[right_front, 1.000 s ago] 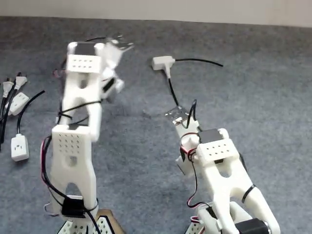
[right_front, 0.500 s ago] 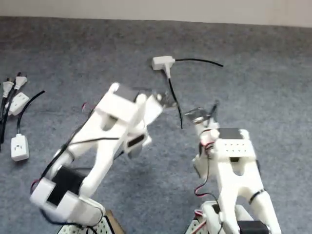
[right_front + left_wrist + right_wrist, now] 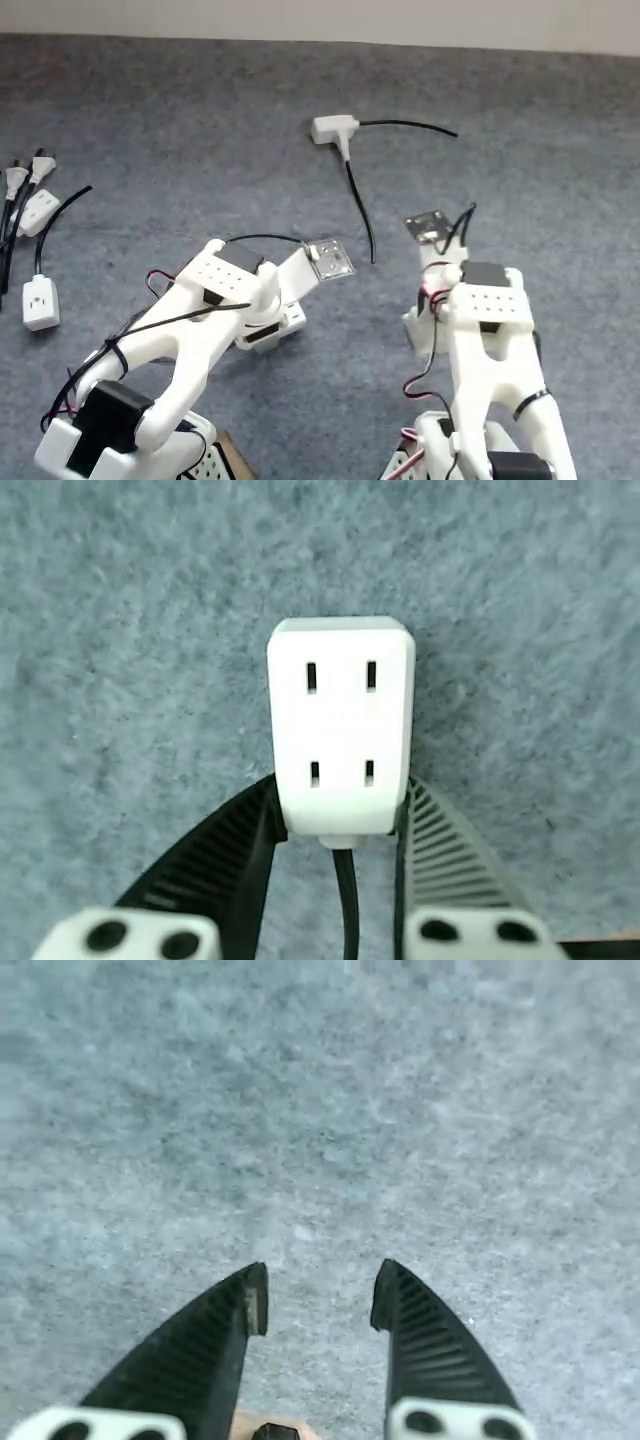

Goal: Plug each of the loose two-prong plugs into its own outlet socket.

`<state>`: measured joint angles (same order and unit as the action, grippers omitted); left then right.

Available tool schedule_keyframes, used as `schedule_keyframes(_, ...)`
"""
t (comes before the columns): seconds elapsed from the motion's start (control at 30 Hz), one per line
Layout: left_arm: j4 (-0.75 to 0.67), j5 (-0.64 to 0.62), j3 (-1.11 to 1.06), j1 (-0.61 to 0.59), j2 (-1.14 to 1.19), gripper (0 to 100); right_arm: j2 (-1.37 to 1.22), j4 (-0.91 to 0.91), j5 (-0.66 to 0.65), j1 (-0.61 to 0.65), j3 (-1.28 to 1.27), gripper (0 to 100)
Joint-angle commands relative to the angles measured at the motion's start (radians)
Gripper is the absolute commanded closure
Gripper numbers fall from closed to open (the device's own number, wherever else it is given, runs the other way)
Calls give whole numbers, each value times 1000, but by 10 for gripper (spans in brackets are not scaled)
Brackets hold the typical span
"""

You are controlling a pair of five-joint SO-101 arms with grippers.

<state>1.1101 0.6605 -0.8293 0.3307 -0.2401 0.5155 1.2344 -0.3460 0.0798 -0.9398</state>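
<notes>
Left hand [image 3: 340, 815] is closed to about the width of a white two-outlet socket [image 3: 340, 720] and pinches it by the cord end, one finger [image 3: 255, 840] on each side. The black cord [image 3: 345, 900] runs back between them. Both pairs of slots face up at the wrist camera, and the socket seems to lie flat on the grey tabletop [image 3: 120, 630], near its middle. Your right hand [image 3: 318, 1295] is partly open and holds nothing, with bare tabletop beneath it.

The step looks like setting this socket down and letting go of it, so it can take a plug later. Set it down level, since a tilt would likely make the prongs skid off the slots. Later, choose one slot pair and line the prongs up with it before you press.

Two loose plugs [image 3: 25, 172] lie at the tabletop's left edge beside two more sockets [image 3: 40, 303], well apart from your right hand. A white T-shaped cord end [image 3: 335, 128] lies towards the far edge, nearer to that hand, though you cannot tell its prongs from here.
</notes>
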Motion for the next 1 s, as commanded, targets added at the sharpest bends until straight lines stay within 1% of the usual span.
schedule_keyframes(0.0, -8, 26, 28, 21, -36, 980, 24, 25, 14, 74, 42, 825)
schedule_keyframes(0.07, -6, 23, 24, 53, -36, 980, 24, 25, 20, 87, 44, 825)
schedule_keyframes(0.2, -8, 20, -35, 163, -36, 979, 24, 30, 18, 88, 44, 825)
schedule_keyframes(0.27, -9, 20, -48, 185, -38, 960, 24, 33, 17, 88, 42, 825)
schedule_keyframes(0.33, -6, 20, -48, 179, -38, 900, 24, 53, 14, 88, 42, 825)
schedule_keyframes(0.5, 9, 28, -47, 125, -38, 659, 24, 59, -18, 88, 42, 825)
schedule_keyframes(0.57, 17, 48, -33, 99, -45, 592, 24, 62, -26, 88, 42, 825)
schedule_keyframes(0.6, 23, 57, -15, 76, -45, 579, 24, 70, -28, 88, 42, 825)
schedule_keyframes(0.7, 28, 57, 82, -45, -39, 589, 24, 81, -29, 91, 42, 825)
schedule_keyframes(0.77, 29, 54, 159, -159, -38, 600, 24, 81, -64, 93, 44, 824)
schedule_keyframes(0.83, 31, 18, 220, -282, -38, 611, 24, 81, -120, 94, 54, 824)
schedule_keyframes(0.9, 31, -34, 260, -415, -36, 622, 22, 79, -158, 134, 81, 824)
schedule_keyframes(0.97, 31, -75, 269, -549, -36, 631, -2, 105, -163, 216, 160, 824)
